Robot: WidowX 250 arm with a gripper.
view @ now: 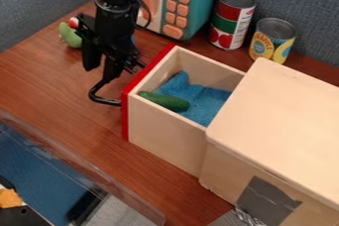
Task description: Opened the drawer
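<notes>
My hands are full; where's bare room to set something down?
On the tabletop between the drawer and the clear plastic rim; the wooden box's top is bare too. Crowded: around the gripper and handle, and beside the cans and microwave.

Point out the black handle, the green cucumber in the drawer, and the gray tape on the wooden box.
Black handle (108, 102): camera view, on the lower bar of its curve.
Green cucumber (165, 102): camera view, on its middle.
Gray tape (267, 200): camera view, on the center of the patch.
</notes>
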